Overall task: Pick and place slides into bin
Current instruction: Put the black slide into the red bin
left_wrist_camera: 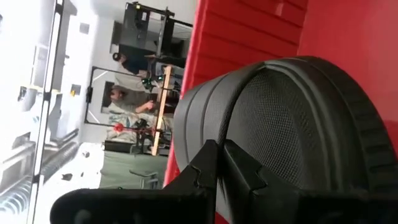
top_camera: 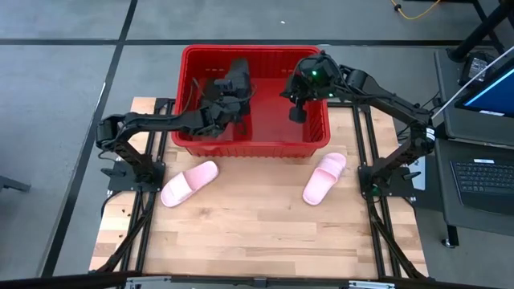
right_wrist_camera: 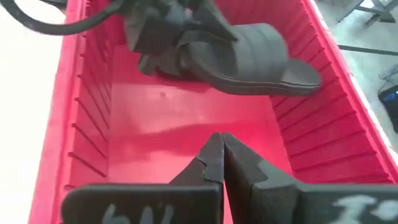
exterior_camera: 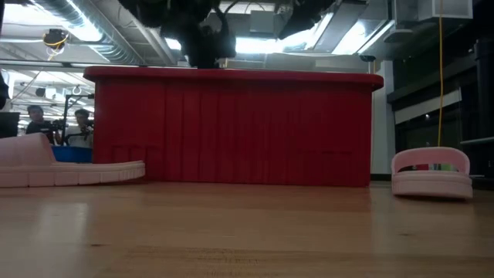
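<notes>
Landmark: the red bin (top_camera: 254,148) at the back of the table, and everything below is placed off it.
Left gripper (top_camera: 227,100): over the bin's left half, fingers clamped on a black slide (top_camera: 238,80), which hangs above the bin floor, not yet let go.
Close-up on that grip: the left wrist view shows the fingers pinched together on the strap (left_wrist_camera: 292,118), red bin wall right behind.
Right gripper (right_wrist_camera: 222,163): hovering over the bin's right half, fingers together with nothing in them, red floor bare beneath.
Second black slide: I can't spot one; it may be hidden under the left arm.
Pink slide one (top_camera: 189,182): on the table in front of the bin, off its left corner.
Pink slide two (top_camera: 324,177): in front of the bin too, by its right corner.
Progress, my read: one black slide about to drop, both pinks left to go, so half or more remains.
</notes>
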`<action>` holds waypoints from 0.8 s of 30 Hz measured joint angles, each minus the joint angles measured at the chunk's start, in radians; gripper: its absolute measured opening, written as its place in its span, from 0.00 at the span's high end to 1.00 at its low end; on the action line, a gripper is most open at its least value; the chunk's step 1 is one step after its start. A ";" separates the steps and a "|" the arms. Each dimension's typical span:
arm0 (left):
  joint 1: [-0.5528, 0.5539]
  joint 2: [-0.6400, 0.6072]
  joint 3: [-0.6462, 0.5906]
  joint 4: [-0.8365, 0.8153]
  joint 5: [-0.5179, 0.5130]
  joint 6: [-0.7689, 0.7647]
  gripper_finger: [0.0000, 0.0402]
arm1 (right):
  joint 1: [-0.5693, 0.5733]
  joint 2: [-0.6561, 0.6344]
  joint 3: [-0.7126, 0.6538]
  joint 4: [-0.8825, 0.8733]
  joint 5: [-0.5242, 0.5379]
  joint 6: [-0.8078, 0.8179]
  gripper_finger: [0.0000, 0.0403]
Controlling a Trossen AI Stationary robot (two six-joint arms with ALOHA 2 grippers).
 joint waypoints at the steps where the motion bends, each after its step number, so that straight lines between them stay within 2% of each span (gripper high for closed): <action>1: 0.000 0.000 -0.020 0.024 -0.001 -0.001 0.99 | -0.004 0.000 0.000 0.001 -0.001 0.000 0.99; 5: 0.000 0.000 -0.076 0.108 0.001 0.038 0.99 | -0.014 0.000 0.000 0.002 -0.001 0.000 0.99; 8: 0.005 0.000 -0.103 0.177 0.043 0.079 0.99 | -0.014 0.000 0.000 0.006 -0.003 -0.001 0.99; 16: 0.064 0.022 -0.116 0.186 0.142 0.089 0.99 | -0.014 0.000 -0.001 0.008 -0.004 0.029 0.99; 24: 0.083 0.109 -0.116 0.186 0.185 0.091 0.99 | -0.014 0.000 -0.061 0.036 -0.004 0.031 0.99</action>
